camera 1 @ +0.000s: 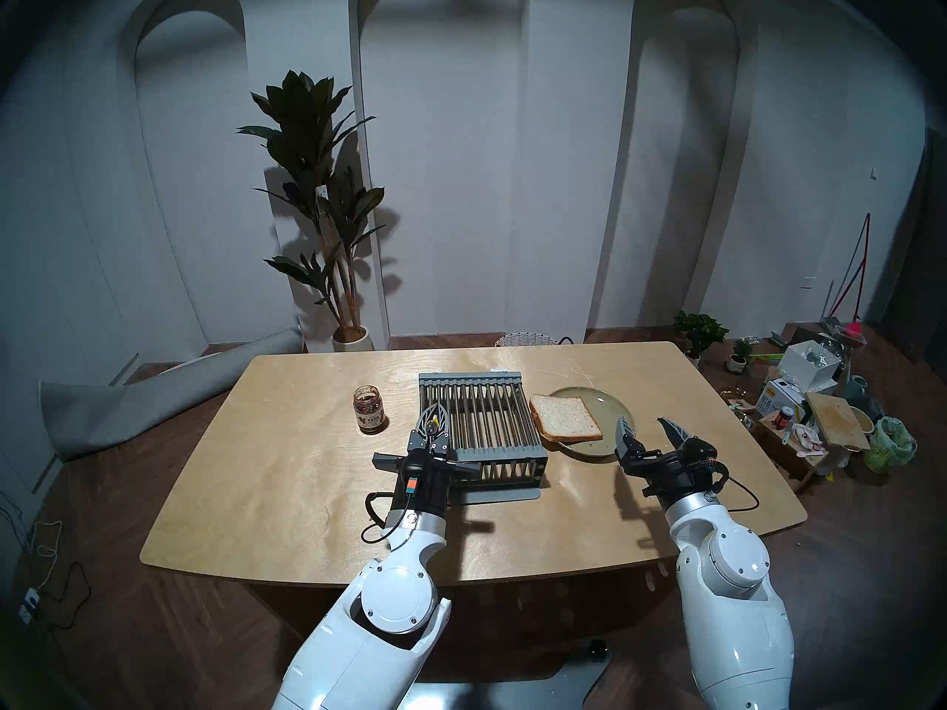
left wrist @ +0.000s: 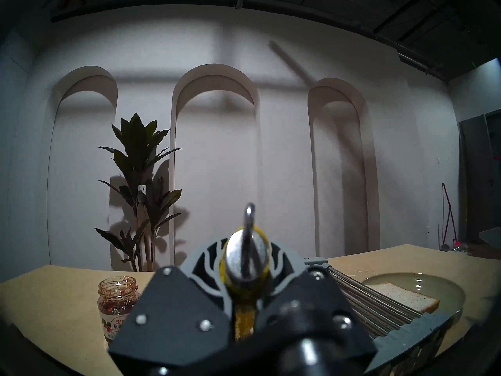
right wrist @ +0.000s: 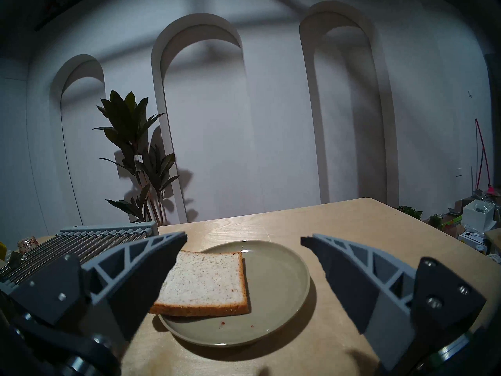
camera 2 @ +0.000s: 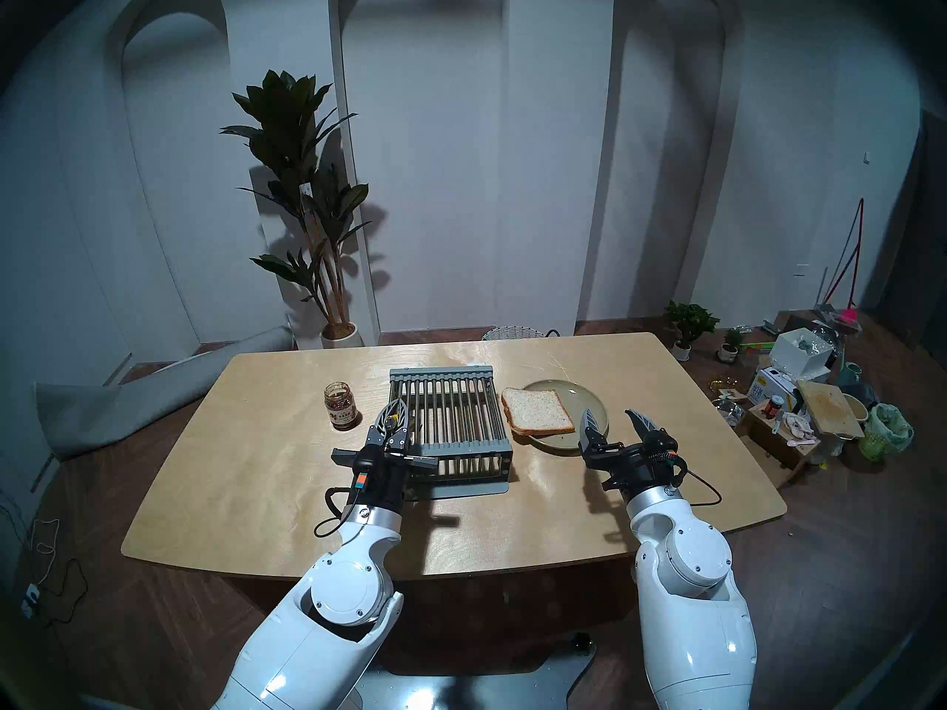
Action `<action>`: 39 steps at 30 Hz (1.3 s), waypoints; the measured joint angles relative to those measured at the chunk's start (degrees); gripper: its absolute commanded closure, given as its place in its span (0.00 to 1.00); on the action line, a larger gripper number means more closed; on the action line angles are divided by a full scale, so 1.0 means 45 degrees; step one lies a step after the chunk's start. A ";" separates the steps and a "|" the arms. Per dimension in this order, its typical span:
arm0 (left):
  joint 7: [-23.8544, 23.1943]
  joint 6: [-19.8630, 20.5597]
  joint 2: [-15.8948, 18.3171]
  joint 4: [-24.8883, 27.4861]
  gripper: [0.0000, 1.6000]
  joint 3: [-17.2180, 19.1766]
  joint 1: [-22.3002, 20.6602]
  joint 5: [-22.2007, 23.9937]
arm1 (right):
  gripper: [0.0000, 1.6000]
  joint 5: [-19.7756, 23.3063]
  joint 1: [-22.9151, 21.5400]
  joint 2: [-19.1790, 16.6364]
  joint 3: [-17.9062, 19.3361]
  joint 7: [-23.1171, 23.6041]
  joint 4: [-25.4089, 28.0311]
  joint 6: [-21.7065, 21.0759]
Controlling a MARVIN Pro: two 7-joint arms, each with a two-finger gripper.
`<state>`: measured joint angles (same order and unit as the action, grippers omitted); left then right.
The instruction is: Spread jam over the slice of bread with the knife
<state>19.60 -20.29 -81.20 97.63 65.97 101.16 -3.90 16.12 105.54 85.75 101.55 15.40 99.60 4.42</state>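
My left gripper [camera 1: 434, 421] is shut on the knife [camera 1: 433, 427] at the left edge of the grey barred rack [camera 1: 481, 417]. In the left wrist view the knife's [left wrist: 245, 258] yellow handle and metal ring stick up between the fingers, and the blade is hidden. The jam [camera 1: 369, 409] sits in an open labelled glass jar on the table, left of that gripper. The slice of bread [camera 1: 566, 418] lies on the left part of an olive-green plate [camera 1: 610, 401]. My right gripper [camera 1: 648, 427] stands open just in front of the plate [right wrist: 279, 286], holding nothing.
The rack stands between the jar and the plate at the table's middle. A potted plant [camera 1: 312, 191] stands behind the table. Boxes and clutter [camera 1: 820, 401] lie on the floor at the right. A grey roll [camera 1: 153, 391] lies on the left.
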 measured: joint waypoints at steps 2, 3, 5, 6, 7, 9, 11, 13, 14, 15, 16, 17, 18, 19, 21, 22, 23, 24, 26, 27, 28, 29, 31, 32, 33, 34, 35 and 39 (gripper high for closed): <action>-0.0041 0.0117 0.0030 0.0132 1.00 -0.0014 0.0006 0.0013 | 0.00 0.0016 0.0012 0.0013 0.0016 0.0000 0.0007 0.0002; -0.0077 0.0237 0.0056 0.0244 1.00 -0.0029 0.0009 0.0022 | 0.00 0.0032 0.0024 0.0025 0.0032 -0.0001 0.0012 0.0005; -0.0120 0.0403 0.0084 0.0376 1.00 -0.0043 0.0011 0.0053 | 0.00 0.0057 0.0046 0.0042 0.0059 -0.0001 0.0020 0.0011; -0.0126 0.0454 0.0085 0.0405 1.00 -0.0046 0.0011 0.0066 | 0.00 0.0064 0.0053 0.0047 0.0069 -0.0001 0.0022 0.0013; -0.0136 0.0602 0.0082 0.0475 1.00 -0.0050 0.0010 0.0127 | 0.00 0.0084 0.0073 0.0058 0.0095 0.0000 0.0029 0.0021; -0.0137 0.0741 0.0056 0.0531 1.00 -0.0050 0.0001 0.0192 | 0.00 0.0103 0.0096 0.0070 0.0126 0.0005 0.0033 0.0031; -0.0133 0.0900 0.0014 0.0578 1.00 -0.0054 -0.0021 0.0244 | 0.00 0.0123 0.0120 0.0079 0.0155 0.0017 0.0038 0.0044; -0.0117 0.1018 -0.0026 0.0600 1.00 -0.0062 -0.0045 0.0264 | 0.00 0.0135 0.0137 0.0086 0.0178 0.0027 0.0042 0.0056; -0.0103 0.1080 -0.0049 0.0606 1.00 -0.0071 -0.0061 0.0267 | 0.00 0.0141 0.0147 0.0089 0.0190 0.0034 0.0045 0.0064; -0.0075 0.1177 -0.0084 0.0629 1.00 -0.0091 -0.0086 0.0265 | 0.00 0.0148 0.0162 0.0093 0.0215 0.0044 0.0047 0.0076; -0.0060 0.1226 -0.0099 0.0651 1.00 -0.0104 -0.0099 0.0259 | 0.00 0.0153 0.0170 0.0095 0.0227 0.0049 0.0048 0.0081; -0.0030 0.1300 -0.0122 0.0684 1.00 -0.0126 -0.0117 0.0235 | 0.00 0.0159 0.0181 0.0097 0.0243 0.0057 0.0048 0.0089; -0.0004 0.1372 -0.0140 0.0722 1.00 -0.0149 -0.0130 0.0215 | 0.00 0.0163 0.0189 0.0099 0.0260 0.0063 0.0048 0.0094; 0.0014 0.1447 -0.0158 0.0773 1.00 -0.0175 -0.0146 0.0208 | 0.00 0.0168 0.0197 0.0102 0.0279 0.0070 0.0049 0.0099; 0.0028 0.1583 -0.0183 0.0886 1.00 -0.0210 -0.0164 0.0207 | 0.00 0.0176 0.0208 0.0106 0.0306 0.0078 0.0049 0.0105; 0.0033 0.1648 -0.0193 0.0942 1.00 -0.0225 -0.0171 0.0207 | 0.00 0.0179 0.0213 0.0108 0.0318 0.0082 0.0048 0.0108; 0.0034 0.1814 -0.0207 0.1100 1.00 -0.0255 -0.0181 0.0207 | 0.00 0.0187 0.0216 0.0111 0.0340 0.0088 0.0048 0.0112; 0.0034 0.1966 -0.0219 0.1258 1.00 -0.0281 -0.0190 0.0209 | 0.00 0.0194 0.0217 0.0114 0.0357 0.0094 0.0046 0.0114; 0.0033 0.2201 -0.0235 0.1493 1.00 -0.0307 -0.0198 0.0217 | 0.00 0.0205 0.0217 0.0119 0.0380 0.0100 0.0037 0.0115; 0.0032 0.2343 -0.0244 0.1628 1.00 -0.0318 -0.0202 0.0217 | 0.00 0.0211 0.0216 0.0121 0.0389 0.0103 0.0031 0.0116; 0.0032 0.2494 -0.0254 0.1763 1.00 -0.0326 -0.0206 0.0217 | 0.00 0.0216 0.0214 0.0123 0.0400 0.0107 0.0025 0.0116; 0.0033 0.2624 -0.0262 0.1869 1.00 -0.0326 -0.0212 0.0216 | 0.00 0.0221 0.0211 0.0126 0.0409 0.0110 0.0020 0.0116; 0.0038 0.2861 -0.0279 0.2061 1.00 -0.0327 -0.0226 0.0214 | 0.00 0.0231 0.0206 0.0130 0.0423 0.0115 0.0012 0.0116; 0.0050 0.2987 -0.0289 0.2151 1.00 -0.0324 -0.0235 0.0210 | 0.00 0.0237 0.0204 0.0133 0.0428 0.0119 0.0007 0.0116; 0.0090 0.3168 -0.0305 0.2271 1.00 -0.0311 -0.0251 0.0192 | 0.00 0.0247 0.0199 0.0136 0.0434 0.0127 -0.0001 0.0116; 0.0128 0.3303 -0.0318 0.2357 1.00 -0.0293 -0.0264 0.0177 | 0.00 0.0255 0.0193 0.0139 0.0438 0.0135 -0.0011 0.0116; 0.0167 0.3412 -0.0327 0.2427 1.00 -0.0278 -0.0276 0.0160 | 0.00 0.0261 0.0188 0.0141 0.0442 0.0142 -0.0021 0.0116; 0.0324 0.3984 -0.0338 0.2859 1.00 -0.0158 -0.0327 0.0046 | 0.00 0.0284 0.0155 0.0150 0.0447 0.0204 -0.0088 0.0118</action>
<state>21.06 -2.36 -82.72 110.49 65.26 99.69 -3.70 17.40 106.24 86.42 103.56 16.32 99.20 4.96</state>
